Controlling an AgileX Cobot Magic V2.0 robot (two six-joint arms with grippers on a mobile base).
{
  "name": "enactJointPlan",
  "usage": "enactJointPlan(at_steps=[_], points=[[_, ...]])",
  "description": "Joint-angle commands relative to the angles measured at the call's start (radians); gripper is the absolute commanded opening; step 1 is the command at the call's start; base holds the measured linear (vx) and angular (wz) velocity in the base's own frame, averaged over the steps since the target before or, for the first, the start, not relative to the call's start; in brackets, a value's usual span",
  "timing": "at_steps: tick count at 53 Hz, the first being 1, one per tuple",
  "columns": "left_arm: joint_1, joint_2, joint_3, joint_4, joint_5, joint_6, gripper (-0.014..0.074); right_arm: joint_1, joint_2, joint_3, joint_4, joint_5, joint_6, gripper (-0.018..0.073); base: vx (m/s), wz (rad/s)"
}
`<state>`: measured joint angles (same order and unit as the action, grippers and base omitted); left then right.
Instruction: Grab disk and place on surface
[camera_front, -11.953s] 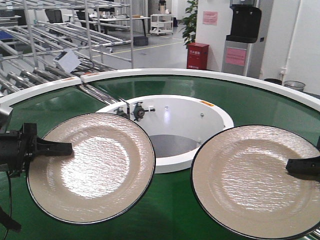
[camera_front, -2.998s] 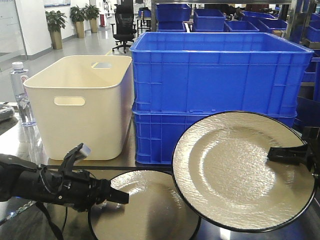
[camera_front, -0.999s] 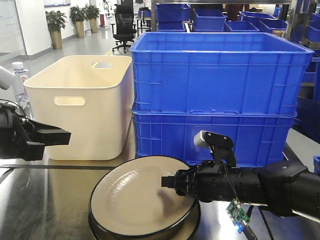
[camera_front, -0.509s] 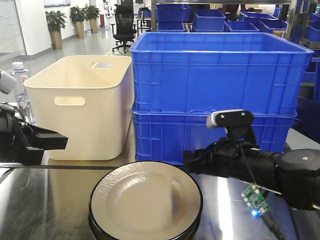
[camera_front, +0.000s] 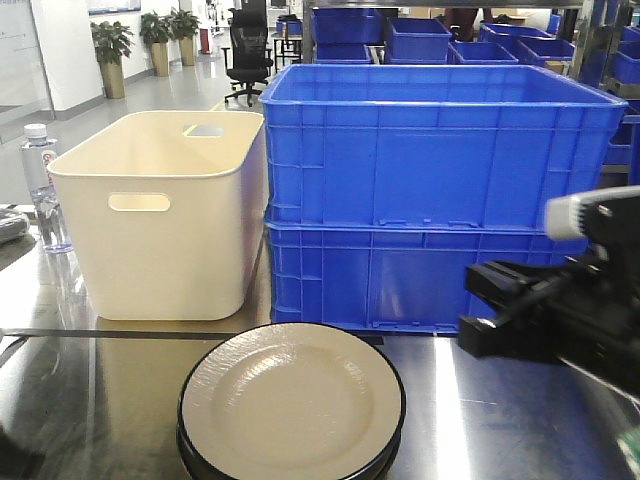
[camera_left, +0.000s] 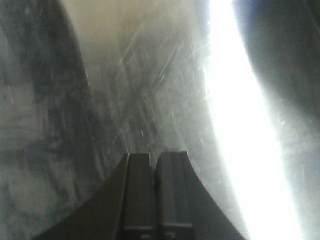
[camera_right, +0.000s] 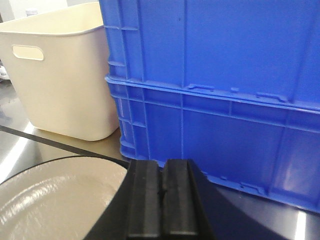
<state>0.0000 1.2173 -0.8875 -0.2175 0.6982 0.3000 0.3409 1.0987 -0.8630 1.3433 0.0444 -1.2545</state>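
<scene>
Two cream disks with black rims lie stacked (camera_front: 291, 402) on the shiny steel surface (camera_front: 100, 390), just in front of its dark seam. The top disk also shows at the lower left of the right wrist view (camera_right: 50, 200). My right gripper (camera_right: 162, 165) is shut on nothing, beside the disk's right edge; from the front it shows as a black block (camera_front: 482, 308) to the right of the stack and apart from it. My left gripper (camera_left: 155, 157) is shut and empty over the bare scratched steel surface (camera_left: 150, 90). Only its dark tip shows at the lower left edge of the front view.
Behind the stack stand two stacked blue crates (camera_front: 440, 190) and, to their left, a cream bin with handle holes (camera_front: 160, 215). A water bottle (camera_front: 42, 180) stands at the far left. More blue crates fill the background.
My right arm has pulled back to the right, away from the stacked disks. My left arm has almost left the front view. The disks have not moved.
</scene>
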Motion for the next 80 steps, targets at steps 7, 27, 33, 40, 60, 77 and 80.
enactJointPlan(at_steps=[7,27,33,40,60,77,80], points=[[0.0,-0.323,0.236,-0.028,-0.309,0.018,-0.0001,-0.004,-0.218,0.116,-0.005,-0.023,-0.024,-0.0009,0.0,0.0],[0.0,-0.875,0.4,-0.107,-0.338,0.018,-0.0001,-0.004,-0.434,0.265,0.007,-0.019,-0.03,-0.0009,0.0,0.0],[0.001,-0.934,0.4,-0.107,-0.315,0.017,-0.0001,-0.004,-0.434,0.269,0.014,-0.018,-0.029,-0.0009,0.0,0.0],[0.001,-0.951,0.4,-0.107,-0.294,0.017,-0.0001,-0.004,-0.434,0.269,0.014,-0.019,-0.029,-0.0009,0.0,0.0],[0.001,-0.951,0.4,-0.107,-0.28,0.017,-0.0001,-0.004,-0.434,0.269,0.014,-0.019,-0.029,-0.0009,0.0,0.0],[0.002,-0.966,0.483,-0.047,-0.449,-0.002,-0.0001,-0.004,-0.434,0.269,0.014,-0.019,-0.027,-0.0009,0.0,0.0],[0.002,-0.988,0.555,-0.045,-0.589,-0.053,-0.0001,-0.004,-0.434,0.269,0.014,-0.019,-0.027,-0.0009,0.0,0.0]])
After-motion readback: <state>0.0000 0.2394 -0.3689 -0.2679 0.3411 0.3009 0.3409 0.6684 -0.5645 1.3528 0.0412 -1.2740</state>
